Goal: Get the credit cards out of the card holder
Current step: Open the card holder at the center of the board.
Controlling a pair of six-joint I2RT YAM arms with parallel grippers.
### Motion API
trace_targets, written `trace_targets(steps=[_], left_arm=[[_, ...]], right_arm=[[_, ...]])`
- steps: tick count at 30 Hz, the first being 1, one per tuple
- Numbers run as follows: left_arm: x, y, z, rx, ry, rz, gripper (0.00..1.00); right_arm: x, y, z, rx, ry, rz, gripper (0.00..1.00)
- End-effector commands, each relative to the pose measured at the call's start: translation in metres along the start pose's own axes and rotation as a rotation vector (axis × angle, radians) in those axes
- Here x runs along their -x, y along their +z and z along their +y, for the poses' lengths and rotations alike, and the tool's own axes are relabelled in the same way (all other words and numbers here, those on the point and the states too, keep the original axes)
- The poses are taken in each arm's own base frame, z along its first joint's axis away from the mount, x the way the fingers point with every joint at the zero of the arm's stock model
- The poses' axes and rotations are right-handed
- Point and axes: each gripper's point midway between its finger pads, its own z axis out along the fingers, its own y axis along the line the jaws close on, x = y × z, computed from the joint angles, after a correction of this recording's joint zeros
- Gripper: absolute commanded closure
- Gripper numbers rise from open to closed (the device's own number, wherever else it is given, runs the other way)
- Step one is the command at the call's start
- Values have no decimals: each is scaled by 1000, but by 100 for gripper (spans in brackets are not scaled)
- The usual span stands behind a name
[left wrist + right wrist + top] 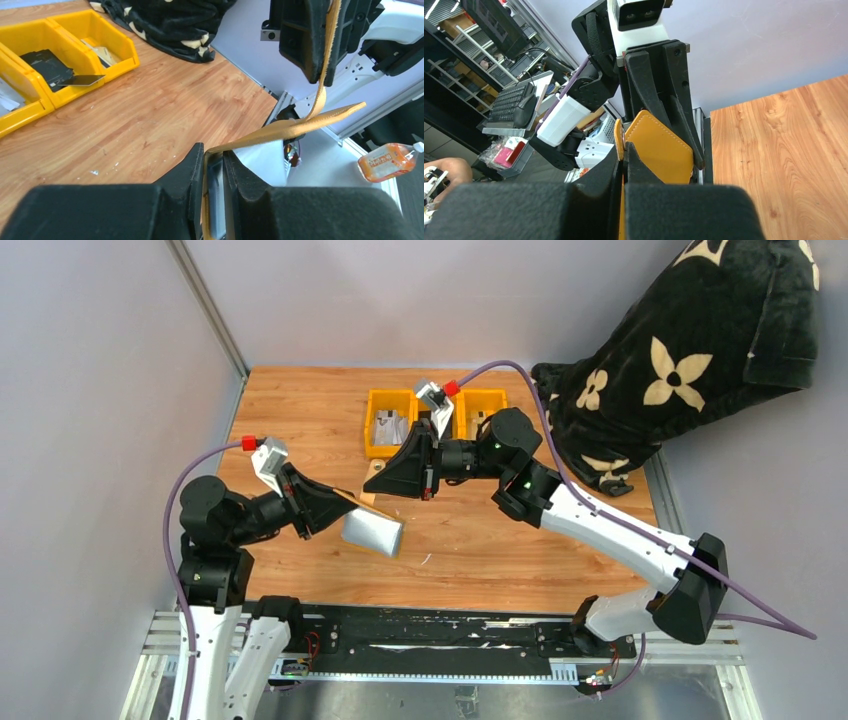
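Note:
The mustard-yellow card holder [374,531] hangs open above the table between both grippers, its grey-blue lining facing up. My left gripper [349,504] is shut on one half of it; in the left wrist view [214,153] the leather edge and lining [260,159] sit between the jaws. My right gripper [379,486] is shut on the other flap, seen as a yellow strip [324,75] and, in the right wrist view [624,148], as the stitched outer face [663,150]. A thin dark card [82,80] lies in a yellow bin beside a black pouch [46,62]. No card shows in the holder.
Yellow plastic bins [391,422] stand at the back middle of the wooden table [480,550]; they also show in the left wrist view [107,47]. A black flower-patterned blanket [680,350] covers the back right. An orange bottle [386,161] lies off the table's edge.

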Motion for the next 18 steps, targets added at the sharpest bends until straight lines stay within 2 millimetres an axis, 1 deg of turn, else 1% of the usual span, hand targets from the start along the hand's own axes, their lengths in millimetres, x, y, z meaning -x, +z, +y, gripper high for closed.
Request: trace_targets(steps=[1, 3, 4, 5, 6, 7, 8, 9, 11, 14, 16, 18], left_arm=[[6, -2, -16, -59, 30, -17, 80], [8, -3, -21, -76, 32, -19, 75], [7, -4, -24, -88, 39, -16, 70], [7, -5, -26, -91, 45, -15, 62], [5, -6, -28, -100, 55, -8, 51], [3, -7, -29, -105, 62, 2, 43], [0, -8, -30, -115, 76, 14, 37], [-2, -9, -32, -122, 96, 22, 34], [-5, -12, -36, -144, 157, 34, 33], [-5, -15, -42, -168, 205, 30, 36], [-4, -14, -41, -169, 222, 21, 38], [-5, -14, -38, -156, 245, 21, 37]], right_arm=[[5, 6, 6, 19, -24, 1, 100], [2, 5, 3, 4, -18, 12, 100], [1, 5, 2, 0, -15, 19, 100], [0, 4, 2, -2, -15, 21, 100], [0, 4, 2, -1, -14, 24, 100], [-1, 4, 3, 3, -13, 29, 100], [-2, 3, 4, 8, -11, 35, 100], [-3, 3, 5, 13, -11, 41, 100], [-6, 2, 5, 15, -6, 56, 100], [-7, 3, 7, 27, 0, 66, 100], [-8, 4, 10, 52, 12, 72, 100], [-10, 5, 13, 81, 26, 88, 100]])
